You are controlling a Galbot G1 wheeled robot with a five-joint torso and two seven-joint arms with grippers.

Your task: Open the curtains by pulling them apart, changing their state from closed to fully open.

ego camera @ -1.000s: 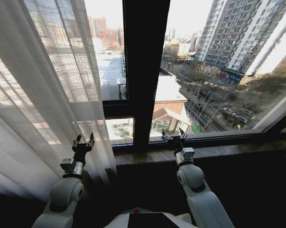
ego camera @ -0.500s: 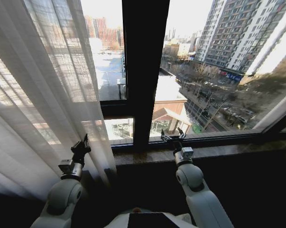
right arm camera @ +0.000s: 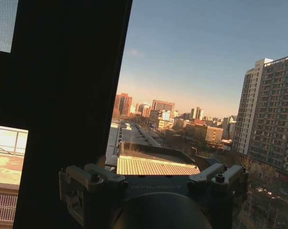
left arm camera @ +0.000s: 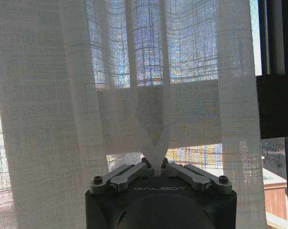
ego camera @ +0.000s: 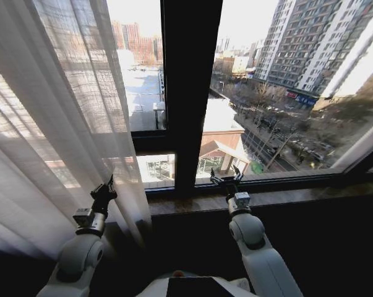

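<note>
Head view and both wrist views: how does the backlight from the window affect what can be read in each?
Head view: daylight glows through the curtain; the window frame and wall below go near black. Left wrist view: the weave reads clearly around the left gripper, shut on a fold. Right wrist view: the right gripper, open, is dim against bright sky.

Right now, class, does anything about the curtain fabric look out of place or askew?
Yes. A fold of the curtains is pinched in the left gripper, whose jaws are shut, so the pleats draw into a point there instead of hanging straight.

The curtains (ego camera: pixel 56 124) drape left; a window post (ego camera: pixel 189 93) seemingly blocks centre.
</note>
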